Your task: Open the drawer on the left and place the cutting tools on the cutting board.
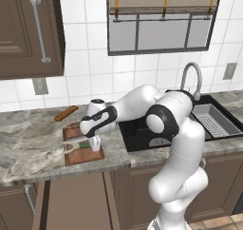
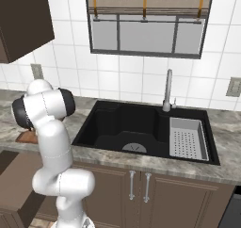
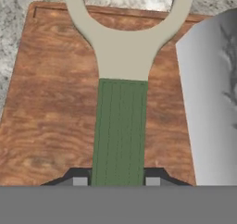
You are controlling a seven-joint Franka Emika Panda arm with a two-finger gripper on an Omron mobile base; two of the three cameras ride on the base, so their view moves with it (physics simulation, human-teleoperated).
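- Your left base view gives the whole work area: the cutting board point(image 1: 81, 148) lies flat on the marble bench point(image 1: 28, 143), left of the black sink point(image 1: 137, 136), with the hand point(image 1: 95, 143) low over its right part.
- That same view shows the orange-brown bread stick point(image 1: 66, 113) on the bench behind the board, apart from it, and the drawer point(image 1: 71, 200) pulled out below the bench edge.
- Your right base view looks past the arm at the sink point(image 2: 127, 128) and faucet point(image 2: 167, 93); of the board point(image 2: 26, 137) you get just a reddish corner behind the arm.
- Your hand view brings you close: the peeler point(image 3: 121, 126) lies on the board point(image 3: 51, 107), green handle running between the two finger tips point(image 3: 79, 180), pale Y-shaped head reaching over the board's far edge.
- Beside the peeler's handle in that view a pale grey flat blade point(image 3: 210, 102) stands over the board's right part; in the left base view a whitish piece point(image 1: 96, 142) shows under the hand.
- The fingers sit close on either side of the green handle, narrowly parted; you cannot tell whether they are pressing it or have let go.
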